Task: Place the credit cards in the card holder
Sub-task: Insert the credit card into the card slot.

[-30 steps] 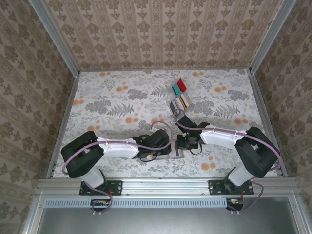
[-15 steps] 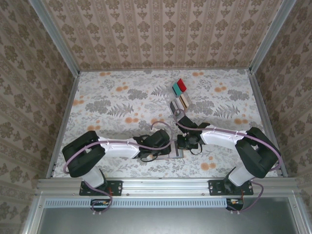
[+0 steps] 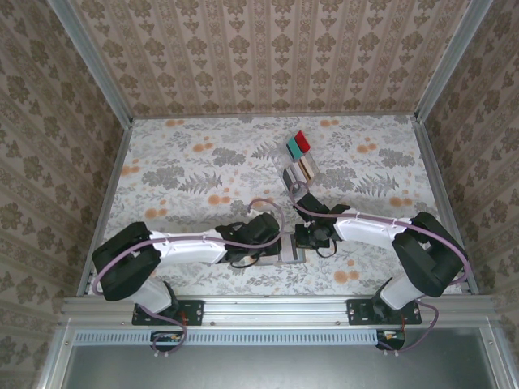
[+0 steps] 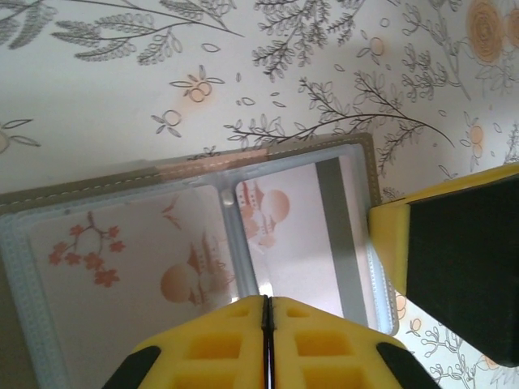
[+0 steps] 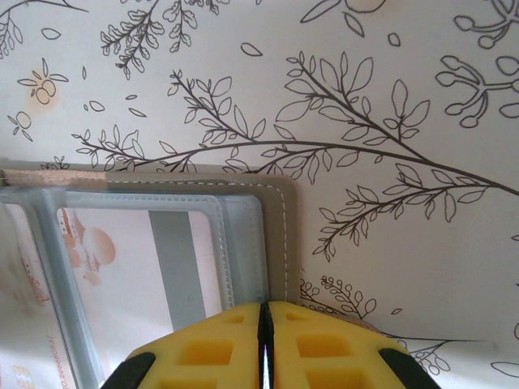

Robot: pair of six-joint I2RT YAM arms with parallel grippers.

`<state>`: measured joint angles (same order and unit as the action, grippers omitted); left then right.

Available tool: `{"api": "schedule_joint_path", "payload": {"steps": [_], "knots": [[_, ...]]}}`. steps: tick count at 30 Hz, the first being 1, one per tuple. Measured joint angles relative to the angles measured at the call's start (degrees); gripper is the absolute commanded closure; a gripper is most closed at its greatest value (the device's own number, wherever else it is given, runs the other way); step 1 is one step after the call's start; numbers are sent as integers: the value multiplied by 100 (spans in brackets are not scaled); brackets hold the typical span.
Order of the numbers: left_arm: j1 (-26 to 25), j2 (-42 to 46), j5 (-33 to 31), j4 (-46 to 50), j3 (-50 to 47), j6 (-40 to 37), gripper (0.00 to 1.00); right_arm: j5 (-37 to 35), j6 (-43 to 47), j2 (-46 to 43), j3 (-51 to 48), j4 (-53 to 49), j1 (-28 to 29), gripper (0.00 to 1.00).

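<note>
- The left gripper (image 4: 268, 312) has its yellow fingers pressed flat together, only a hairline seam between them; whether a thin pocket leaf sits in that seam cannot be told
- The card holder (image 4: 203, 166) lies unfolded on the flowered table (image 3: 178, 170), right at the left fingertips and running out beyond them; its grey-brown stitched edge is on the far side, and its clear pockets are nearer the tips
- Left of those tips a pocket holds the blossom card (image 4: 122, 259), pale with orange-pink print; straight ahead of the tips and a little to their right another pocket holds the striped card (image 4: 300, 227), with a grey band down it
- To the right of the left fingers, a yellow and black finger (image 4: 454, 267) of the other arm touches the holder's right edge
- The right gripper (image 5: 263, 320) is likewise closed, its fingers tight against each other; its tips lie over the holder's stitched corner, with the pockets off to their left
- From above, the holder lies between the two grippers, touching both
- Well beyond both sets of fingers stands a clear rack (image 3: 298, 170) with cards in it; a red card (image 3: 302, 141) and a teal card (image 3: 292, 147) are just past the rack
</note>
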<state>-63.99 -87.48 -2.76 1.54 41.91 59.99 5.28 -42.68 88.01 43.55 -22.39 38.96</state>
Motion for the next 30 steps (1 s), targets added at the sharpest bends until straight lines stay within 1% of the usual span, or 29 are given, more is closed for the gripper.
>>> {"api": "schedule_joint_path", "payload": {"steps": [19,30], "knots": [[33,-697,291,-354,177,87,89,0,-63,-20,-31,44,0,87],[33,-793,334,-302,289,87,89,-2,-83,-33,-57,79,0,87]]}}
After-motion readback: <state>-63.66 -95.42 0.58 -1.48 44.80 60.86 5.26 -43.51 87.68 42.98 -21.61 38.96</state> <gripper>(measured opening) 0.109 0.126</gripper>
